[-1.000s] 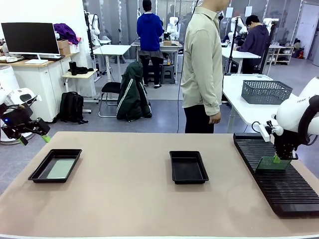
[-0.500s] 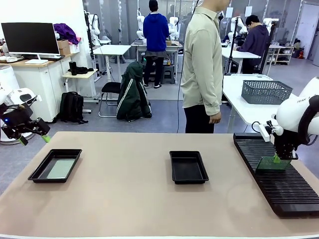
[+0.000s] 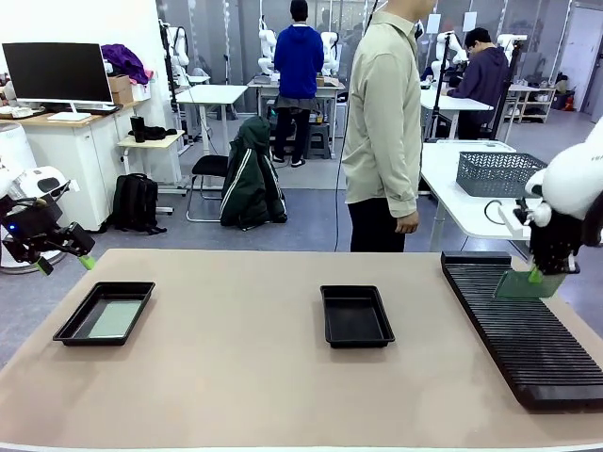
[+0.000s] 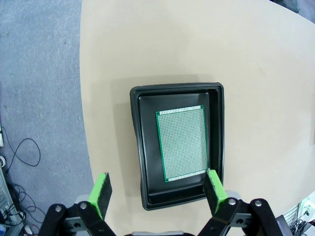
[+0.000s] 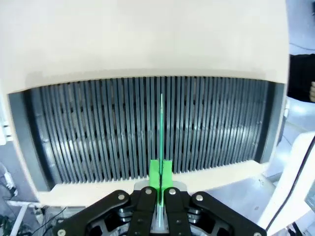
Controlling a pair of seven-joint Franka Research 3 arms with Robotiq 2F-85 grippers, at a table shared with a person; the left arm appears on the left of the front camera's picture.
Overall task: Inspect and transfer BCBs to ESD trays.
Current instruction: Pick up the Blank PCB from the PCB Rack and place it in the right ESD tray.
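**A:** How far along is this?

**B:** About halfway, I judge. On the wide beige tabletop (image 3: 236, 395), the long black ribbed slotted rack (image 3: 537, 367) lies at three o'clock, and its slots look bare.

**A:** And the trays?

**B:** The shallow black plastic tray (image 3: 73, 318) at nine o'clock holds a thin pale-green rectangular circuit board (image 3: 113, 320) lying flat inside. That transfer looks done. The identical black tray in the middle (image 3: 356, 318) has nothing in it.

**A:** Where's the other board?

**B:** A second green board (image 3: 524, 285) hangs upright above the rack's far end, at about two o'clock. The right pincer (image 3: 535, 275) is clamped on its top edge. In the right wrist view the board shows edge-on, in line with the slots.

**A:** And the left arm?

**B:** The left pincer (image 3: 64, 263) hovers past the tabletop's nine o'clock edge. Its pads (image 4: 101, 191) are spread wide and grip nothing, and it looks down on the filled tray.

**A:** What's left?

**B:** Probably inspecting the held board, then carrying it toward nine o'clock into the bare tray.
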